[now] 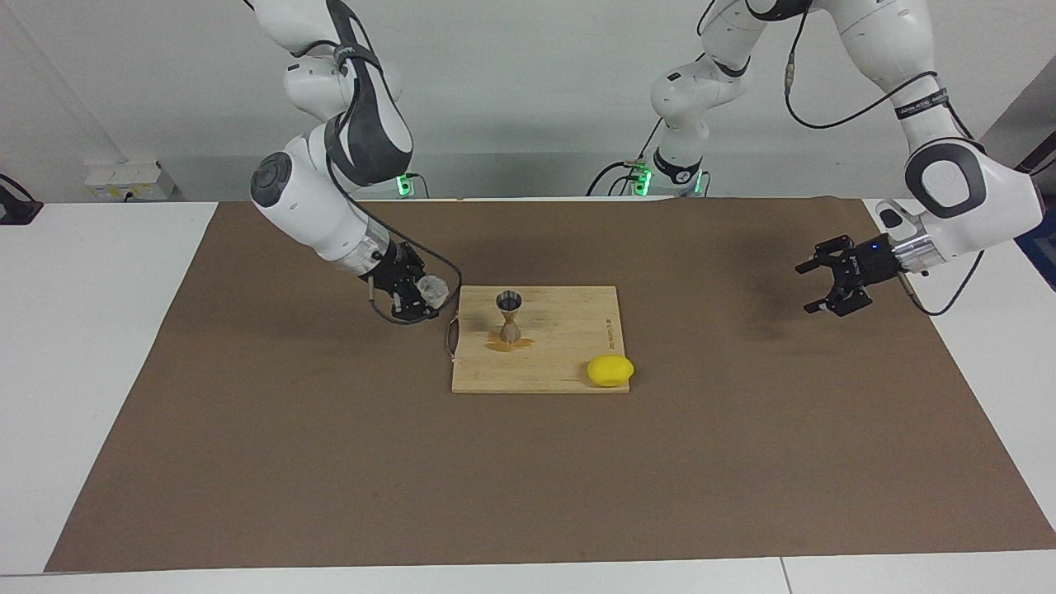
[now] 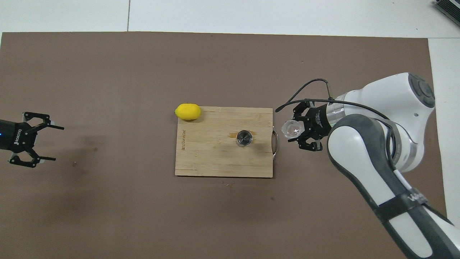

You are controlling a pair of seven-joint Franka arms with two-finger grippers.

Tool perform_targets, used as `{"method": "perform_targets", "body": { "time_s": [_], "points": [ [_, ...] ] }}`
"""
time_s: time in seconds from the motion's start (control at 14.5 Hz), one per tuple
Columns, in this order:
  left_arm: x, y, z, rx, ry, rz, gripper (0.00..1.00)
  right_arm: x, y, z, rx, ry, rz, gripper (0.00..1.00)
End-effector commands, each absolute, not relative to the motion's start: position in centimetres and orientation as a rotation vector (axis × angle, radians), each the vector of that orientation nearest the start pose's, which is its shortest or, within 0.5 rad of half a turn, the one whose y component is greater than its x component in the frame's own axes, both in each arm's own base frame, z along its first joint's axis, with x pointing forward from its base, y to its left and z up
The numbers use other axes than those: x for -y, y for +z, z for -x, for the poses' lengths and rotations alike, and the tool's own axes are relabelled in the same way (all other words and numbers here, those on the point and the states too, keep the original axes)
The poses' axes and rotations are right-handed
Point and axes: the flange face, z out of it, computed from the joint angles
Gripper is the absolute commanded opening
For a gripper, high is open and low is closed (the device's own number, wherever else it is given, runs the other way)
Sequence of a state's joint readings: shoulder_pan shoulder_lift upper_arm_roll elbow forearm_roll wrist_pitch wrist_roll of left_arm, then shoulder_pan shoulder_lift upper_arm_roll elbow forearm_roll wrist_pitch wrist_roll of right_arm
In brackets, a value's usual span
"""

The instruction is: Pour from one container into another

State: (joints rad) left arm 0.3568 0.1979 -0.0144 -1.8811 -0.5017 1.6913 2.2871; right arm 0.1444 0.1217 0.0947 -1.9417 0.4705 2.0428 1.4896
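We found the right gripper point(image 1: 422, 295) raised over the brown mat point(image 1: 528, 462) just off the board's handle point(image 1: 451, 334), its fingers pinching the glass point(image 1: 431, 289). In the overhead view that glass point(image 2: 291, 129) sat at about three o'clock from the jigger point(image 2: 244, 138), close to the board point(image 2: 201, 158) edge but not over it, and it looked tipped, mouth turned toward the jigger. We could not tell whether it held any liquid. The jigger point(image 1: 508, 316) stood upright on the board point(image 1: 561, 330), toward the handle end, with a darker stain point(image 1: 511, 344) on the wood at its foot. In the overhead view the lemon point(image 2: 187, 111) lay at roughly ten o'clock from the jigger, on the board's corner at the left arm's end and farther from the robots, partly overhanging the mat. In the facing view the same lemon point(image 1: 610, 370) showed at about four o'clock from the jigger. The left gripper point(image 1: 827, 286) waited in the air over the mat near the left arm's end of the table, well apart from the board, with its fingers spread wide and nothing between them; overhead, it point(image 2: 46, 143) appeared at nine o'clock from the board.
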Motion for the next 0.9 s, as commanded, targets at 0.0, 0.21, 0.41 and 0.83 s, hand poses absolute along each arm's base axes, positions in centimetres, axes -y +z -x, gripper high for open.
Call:
{"method": "perform_targets", "body": {
  "time_s": [0.0,0.21,0.41,0.83],
  "points": [
    [-12.6,43.5,-54.2,-2.639,-0.518,2.382,1.0,-18.6,42.8,-57.0,-1.911,0.45,2.175,0.0],
    [-8.9,48.2,-53.3,-2.423,-0.332,2.577,1.0,-21.7,42.8,-57.9,-1.963,0.397,2.242,0.0],
    [-5.5,52.6,-51.3,-2.157,-0.184,2.767,1.0,-25.1,42.5,-58.1,-1.981,0.356,2.294,0.0],
    [-1.7,57.0,-48.3,-1.459,0.096,3.106,1.0,-28.2,42.4,-57.3,-1.98,0.246,2.355,0.0]
  ]
}}
